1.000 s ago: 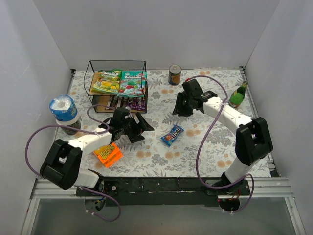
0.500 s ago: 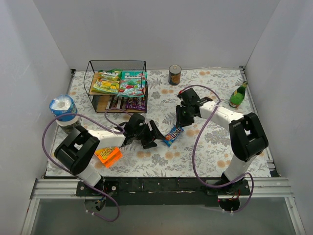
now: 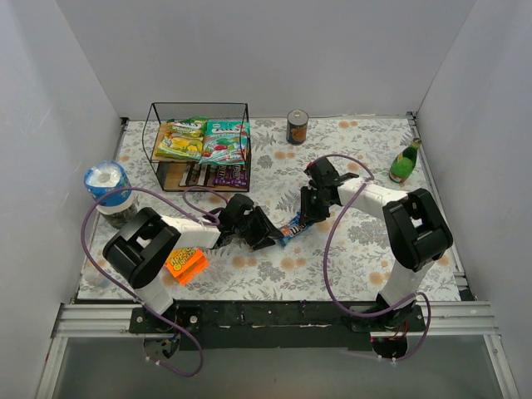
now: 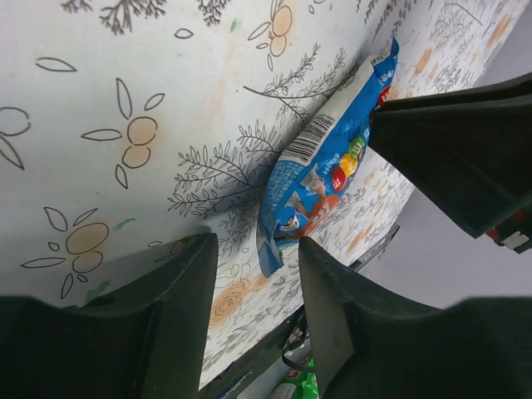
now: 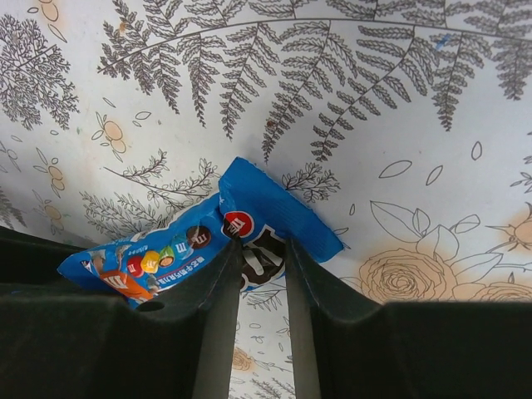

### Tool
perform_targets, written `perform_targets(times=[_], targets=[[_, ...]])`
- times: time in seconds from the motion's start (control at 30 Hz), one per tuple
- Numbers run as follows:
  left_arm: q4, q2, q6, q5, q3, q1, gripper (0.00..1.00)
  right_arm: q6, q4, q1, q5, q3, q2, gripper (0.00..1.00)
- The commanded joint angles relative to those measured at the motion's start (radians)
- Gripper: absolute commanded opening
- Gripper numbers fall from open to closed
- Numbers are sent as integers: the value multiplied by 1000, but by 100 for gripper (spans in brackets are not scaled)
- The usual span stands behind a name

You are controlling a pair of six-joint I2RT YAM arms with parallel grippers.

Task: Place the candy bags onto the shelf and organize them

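Note:
A blue candy packet (image 3: 293, 226) lies flat on the floral table between my two grippers. My left gripper (image 3: 264, 235) is open, and its fingertips straddle the packet's near end (image 4: 274, 241) without closing on it. My right gripper (image 3: 309, 213) is nearly shut, with a narrow gap. Its tips rest on the packet's other end (image 5: 274, 212). The shelf (image 3: 199, 103) stands at the back left. A yellow-green bag (image 3: 181, 140) and a teal bag (image 3: 224, 141) lie on its top board, and purple and brown packets (image 3: 223, 174) on the lower one.
An orange flat package (image 3: 184, 263) lies by the left arm. A blue-and-white container (image 3: 108, 187) stands at the left edge, a can (image 3: 297, 127) at the back and a green bottle (image 3: 405, 162) at the right. White walls enclose the table.
Both grippers have closed in on the blue packet. The left moved right to its near end; the right came down and toward the front onto its far end. The packet shifted slightly.

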Motion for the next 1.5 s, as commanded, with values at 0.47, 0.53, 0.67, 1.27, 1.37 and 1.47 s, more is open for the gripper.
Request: perform_targets(times=[0.47, 0.53, 0.67, 1.27, 1.37, 1.47], targets=[[9, 11, -8, -112, 5, -4, 39, 205, -95, 3, -18, -63, -25, 36], [12, 12, -8, -117, 2, -4, 36, 211, -94, 5, -35, -71, -26, 36], [21, 30, 13, -115, 16, -4, 29, 207, -86, 3, -78, -86, -32, 36], [-129, -60, 125, -169, 42, 2, 0, 154, -187, -18, -3, 41, -77, 50], [-169, -138, 114, -171, -5, 36, 0, 159, -203, -40, 24, 71, -132, 59], [-216, -285, 91, -166, -76, 100, 0, 161, -209, -63, 35, 85, -175, 65]])
